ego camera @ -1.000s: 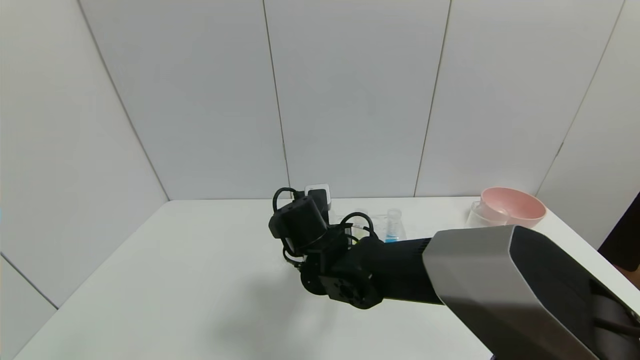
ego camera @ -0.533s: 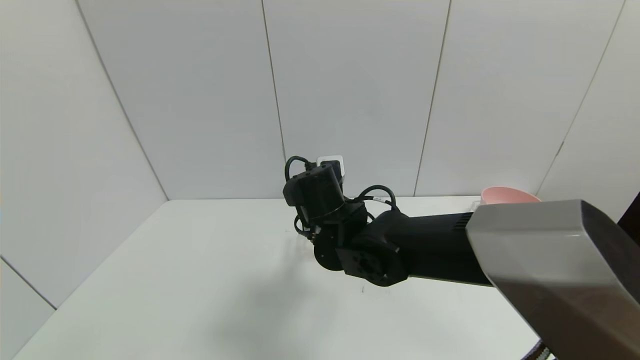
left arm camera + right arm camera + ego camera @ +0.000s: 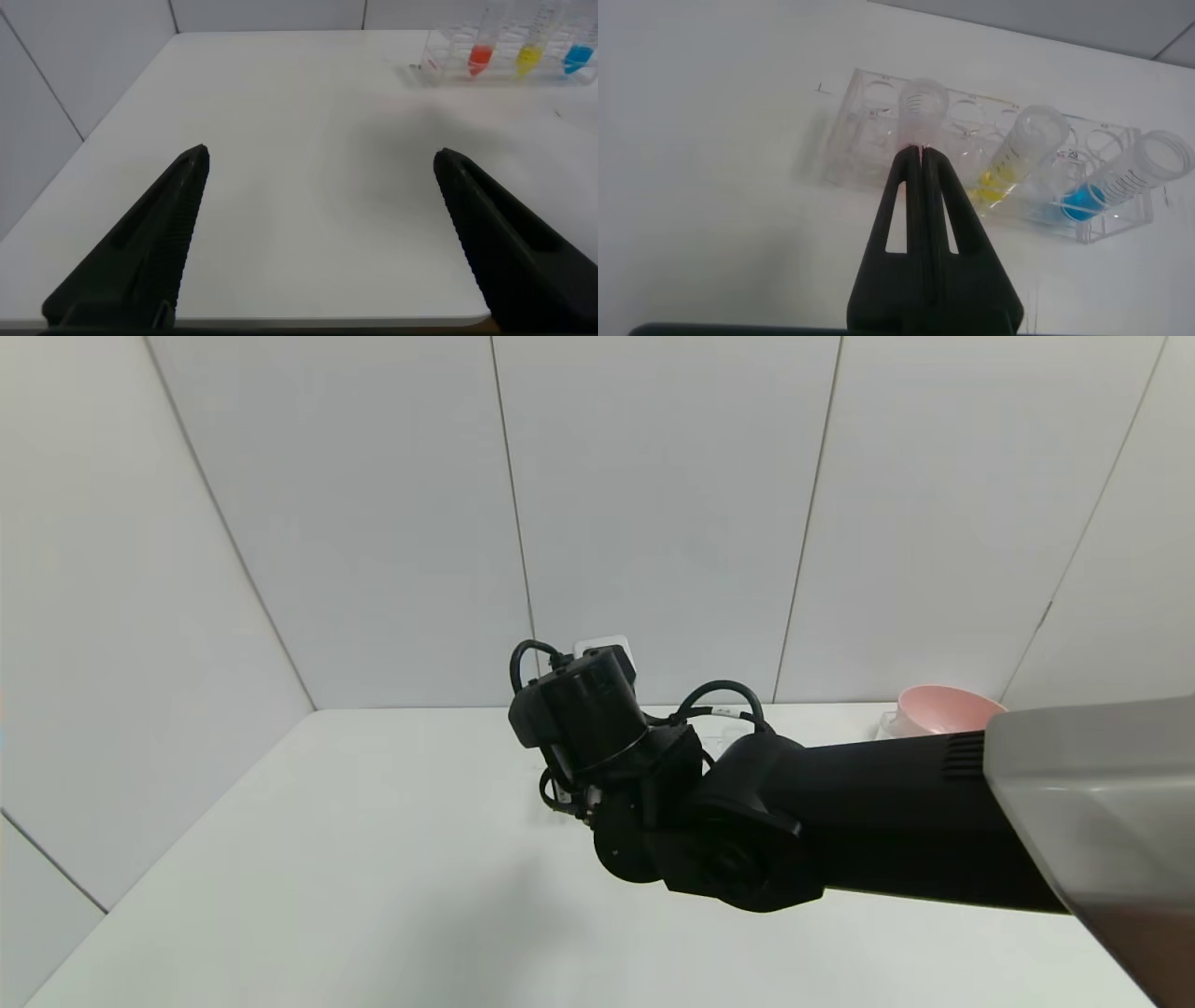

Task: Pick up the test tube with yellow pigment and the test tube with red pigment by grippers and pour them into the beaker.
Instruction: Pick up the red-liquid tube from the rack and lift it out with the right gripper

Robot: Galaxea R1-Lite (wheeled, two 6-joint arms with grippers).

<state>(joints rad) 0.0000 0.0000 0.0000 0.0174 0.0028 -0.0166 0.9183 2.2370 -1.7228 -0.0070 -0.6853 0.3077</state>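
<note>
**Over the rack, no pour yet**

Above the clear plastic tube rack [image 3: 990, 154] at the far side of the white table [image 3: 373, 859], our right gripper [image 3: 922, 161] hangs with its slim black jaws pressed together. They are shut on nothing, above the small clear test tube with red pigment [image 3: 921, 107]. That tube seems to sit in its slot. The left wrist view shows its orange-red tip [image 3: 479, 58] low in the rack.

Beside it stands the clear test tube with yellow pigment [image 3: 1013, 159], untouched, and next to that a blue-tipped tube [image 3: 1120, 182]. Our left gripper [image 3: 322, 233] waits well apart from the rack, over bare table, jaws spread wide and holding nothing.

From the head view our own right arm hides the rack. We see only the pink bowl [image 3: 938, 707] at the far right, and the beaker is largely blocked.

We judge the task barely begun: neither tube gripped, neither lifted clear, nothing poured. Both lifts and both pours remain.
</note>
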